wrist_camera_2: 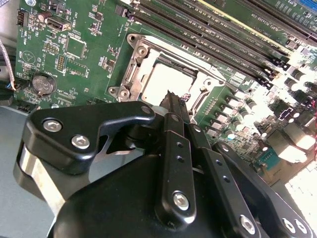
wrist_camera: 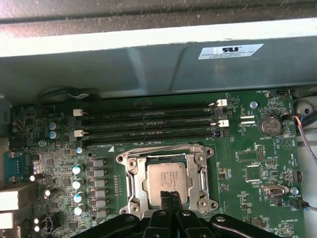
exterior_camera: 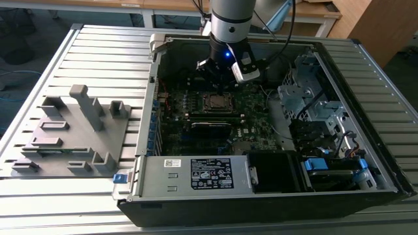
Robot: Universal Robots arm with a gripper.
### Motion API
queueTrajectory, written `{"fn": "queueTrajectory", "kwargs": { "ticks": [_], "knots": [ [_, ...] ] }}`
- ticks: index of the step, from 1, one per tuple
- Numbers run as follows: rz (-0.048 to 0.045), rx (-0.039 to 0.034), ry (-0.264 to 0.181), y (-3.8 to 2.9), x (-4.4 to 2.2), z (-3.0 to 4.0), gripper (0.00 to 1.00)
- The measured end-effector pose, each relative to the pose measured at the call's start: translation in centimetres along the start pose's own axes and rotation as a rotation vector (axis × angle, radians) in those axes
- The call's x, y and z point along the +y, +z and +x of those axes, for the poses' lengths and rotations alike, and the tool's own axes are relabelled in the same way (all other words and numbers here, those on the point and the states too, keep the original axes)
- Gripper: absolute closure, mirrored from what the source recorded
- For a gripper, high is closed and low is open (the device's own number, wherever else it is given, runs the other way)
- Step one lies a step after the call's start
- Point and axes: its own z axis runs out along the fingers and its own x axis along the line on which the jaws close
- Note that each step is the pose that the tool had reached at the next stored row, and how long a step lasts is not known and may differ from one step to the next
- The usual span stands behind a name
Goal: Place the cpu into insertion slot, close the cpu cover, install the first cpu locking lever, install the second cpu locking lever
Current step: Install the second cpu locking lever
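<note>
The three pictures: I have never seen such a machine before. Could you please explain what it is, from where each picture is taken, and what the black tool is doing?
The machine is a robot arm reaching down into an open computer case that lies on a slatted metal table. The exterior view comes from a camera standing apart from the arm. Both wrist views come from cameras riding on the arm, so they look down past its black gripper.

Inside the case is a green motherboard. At its middle is the insertion slot, with the cpu, a grey square chip, lying in it. The silver cpu cover frames the chip. The gripper's fingers are together, their tips at the chip's edge, and they hold nothing. On the table, at the exterior view's left, lies a grey tray with upright holders.
</note>
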Motion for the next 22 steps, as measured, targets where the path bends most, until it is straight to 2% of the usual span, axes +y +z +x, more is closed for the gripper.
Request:
{"fn": "queueTrajectory", "kwargs": {
  "ticks": [11, 22],
  "knots": [
    [0.0000, 0.0000, 0.000, -0.03, -0.51, -0.05, 0.90],
    [0.0000, 0.0000, 0.000, -0.03, -0.73, -0.07, 0.90]
  ]
}}
